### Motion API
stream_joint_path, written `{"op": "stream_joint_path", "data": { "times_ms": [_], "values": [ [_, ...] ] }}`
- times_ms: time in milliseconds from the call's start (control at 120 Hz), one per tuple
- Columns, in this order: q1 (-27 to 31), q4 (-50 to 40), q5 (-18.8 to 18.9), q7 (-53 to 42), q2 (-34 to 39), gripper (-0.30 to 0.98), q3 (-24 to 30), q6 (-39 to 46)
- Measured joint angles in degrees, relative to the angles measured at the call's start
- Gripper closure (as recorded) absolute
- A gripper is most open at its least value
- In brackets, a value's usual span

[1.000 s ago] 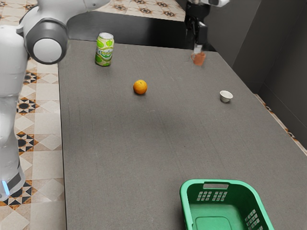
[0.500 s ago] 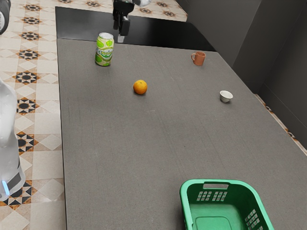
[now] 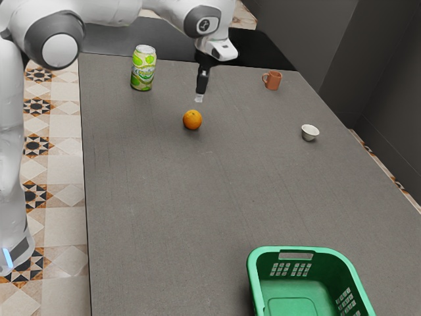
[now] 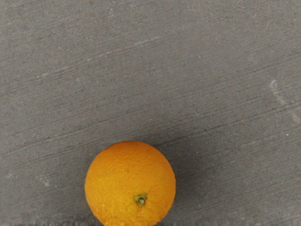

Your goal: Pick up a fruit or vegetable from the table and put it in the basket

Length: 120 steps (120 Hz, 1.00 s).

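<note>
My gripper (image 3: 198,99) points down just above the orange (image 3: 192,120) in the exterior view, with a small gap between fingertip height and the fruit. Whether it is open or shut cannot be told from this side. The orange rests on the grey table (image 3: 171,210); in the wrist view the orange (image 4: 130,183) lies under my hand, its green stem spot facing up. At the exterior view's lower right stands the green basket (image 3: 256,251), whose visible floor holds nothing.
A green and yellow can (image 3: 143,68) stands at the table's far side, towards the exterior view's left. Towards its right are a terracotta mug (image 3: 272,80) and a small white bowl (image 3: 310,132).
My hand has come from the table's far end to above the orange, and lower. The orange, basket, can, mug and bowl have stayed put.
</note>
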State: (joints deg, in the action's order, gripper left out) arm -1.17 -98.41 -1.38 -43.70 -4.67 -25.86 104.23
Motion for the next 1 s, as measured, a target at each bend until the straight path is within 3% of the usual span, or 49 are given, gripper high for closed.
{"op": "stream_joint_path", "data": {
  "times_ms": [500, 1000],
  "values": [
    [-0.41, -8.02, 0.15, -11.90, 1.39, 0.00, -0.33, 5.08],
    [0.49, -7.15, 0.15, -17.39, -0.84, 0.00, -0.28, 7.08]
  ]
}}
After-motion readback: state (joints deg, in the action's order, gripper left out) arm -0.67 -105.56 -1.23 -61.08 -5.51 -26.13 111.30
